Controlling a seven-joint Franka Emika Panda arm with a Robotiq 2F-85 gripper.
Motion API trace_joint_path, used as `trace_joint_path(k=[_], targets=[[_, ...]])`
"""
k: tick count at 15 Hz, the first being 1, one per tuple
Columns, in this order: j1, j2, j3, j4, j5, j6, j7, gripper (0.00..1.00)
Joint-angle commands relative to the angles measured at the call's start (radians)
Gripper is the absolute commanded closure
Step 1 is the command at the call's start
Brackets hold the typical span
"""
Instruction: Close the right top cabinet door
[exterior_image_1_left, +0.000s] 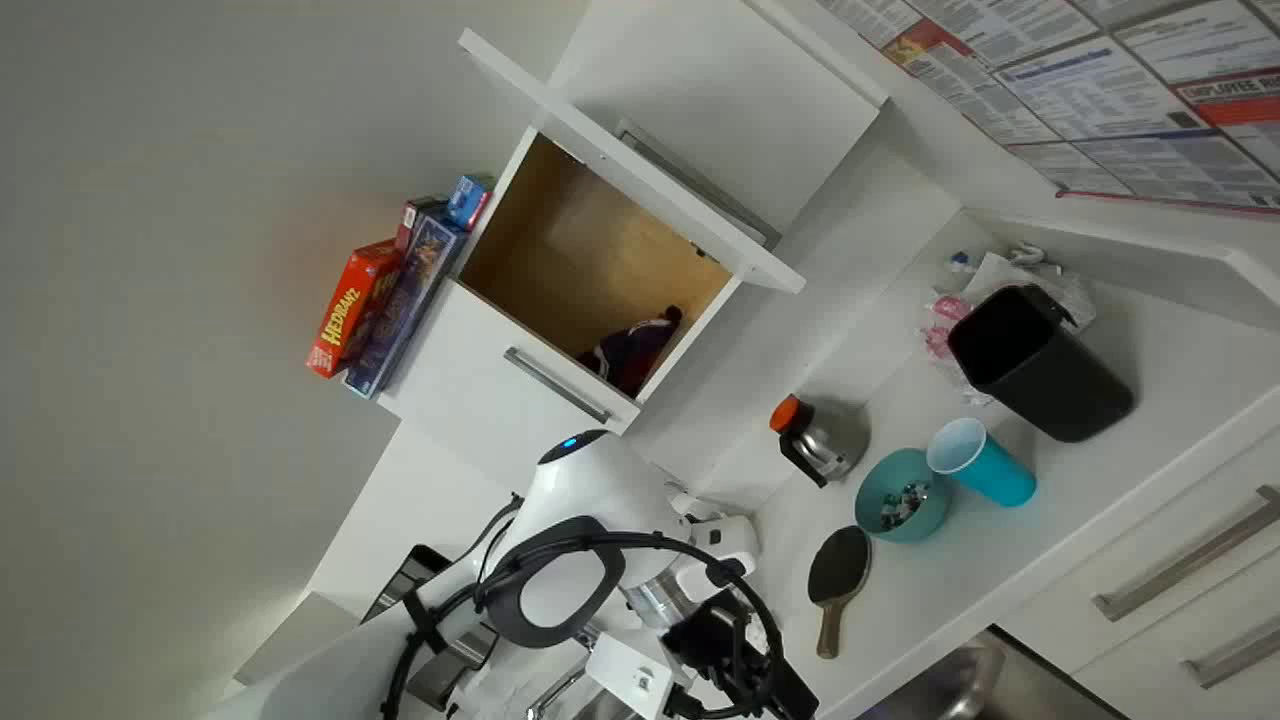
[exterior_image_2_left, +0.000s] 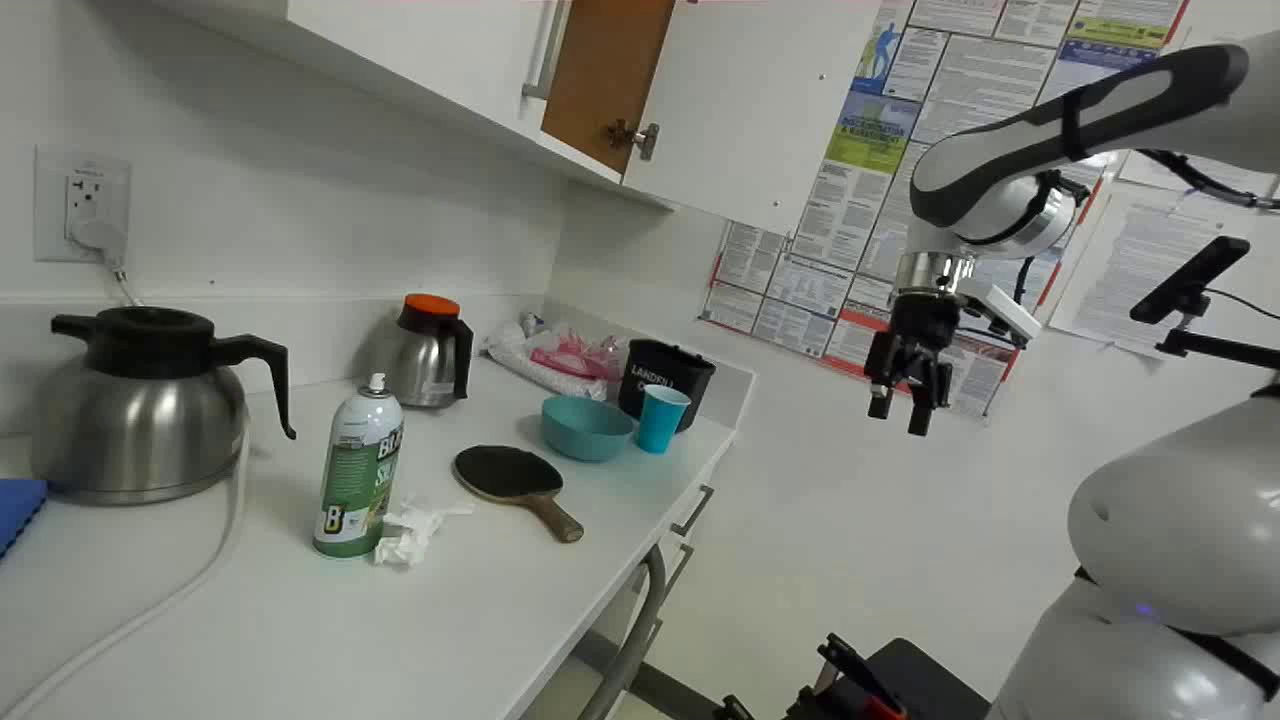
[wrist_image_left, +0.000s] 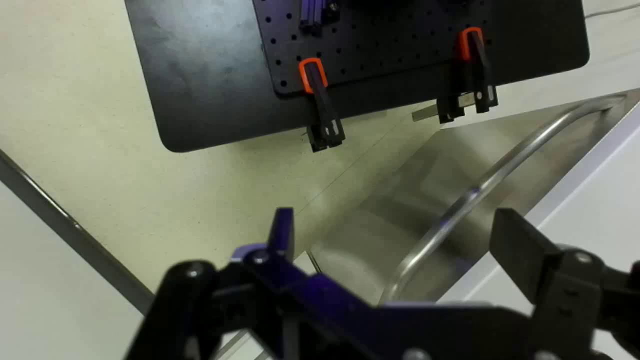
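In an exterior view the gripper (exterior_image_2_left: 900, 415) hangs fingertips down, its two fingers (exterior_image_2_left: 921, 418) spread with nothing between them. The right top cabinet door (exterior_image_2_left: 755, 105) stands swung out, higher than the gripper and well apart from it; the depth between them I cannot tell. Its inner face shows flat, smooth and white, with a metal hinge (exterior_image_2_left: 646, 141) at the cabinet side. Lower than the gripper lies the white counter (exterior_image_2_left: 280, 650), bearing a dark-faced paddle (exterior_image_2_left: 508, 472), a round teal bowl (exterior_image_2_left: 587, 440) and a brushed-steel carafe (exterior_image_2_left: 150, 420).

In an exterior view the door's free edge (exterior_image_1_left: 630, 166) is seen nearly end-on, above the gripper, and a slim grey bar handle (exterior_image_1_left: 700, 188) sits on the face turned away from the arm (exterior_image_1_left: 600, 490). I judge that the push belongs on that outer face — so rise first, round the free edge with room to spare, then press near it, far from the hinges, where little force should do. Bringing the fingers together would make a blunter pusher, less apt to snag the handle. Follow the door's arc and ease off toward the end. A rumpled, dark, cloth-like bundle (exterior_image_1_left: 635, 355) lies in the wood-toned interior (exterior_image_1_left: 580, 230); it could foul the door if it pokes out.

In the wrist view the parted fingers frame pale floor (wrist_image_left: 215, 200) and a curved metal rail (wrist_image_left: 455, 210). Beyond the fingertips are a black perforated plate (wrist_image_left: 370, 55) and orange-and-black clamps (wrist_image_left: 324, 110) — I cannot make out the door here.
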Motion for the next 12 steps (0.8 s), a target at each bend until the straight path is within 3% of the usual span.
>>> trace_joint_path(k=[1,7,12], targets=[[-0.021,0.004,0.019,0.002,0.008,-0.001,-0.009,0.0],[-0.02,0.004,0.023,0.01,0.012,0.008,0.0,0.0],[-0.005,0.005,0.035,0.132,0.128,0.083,0.044,0.0]])
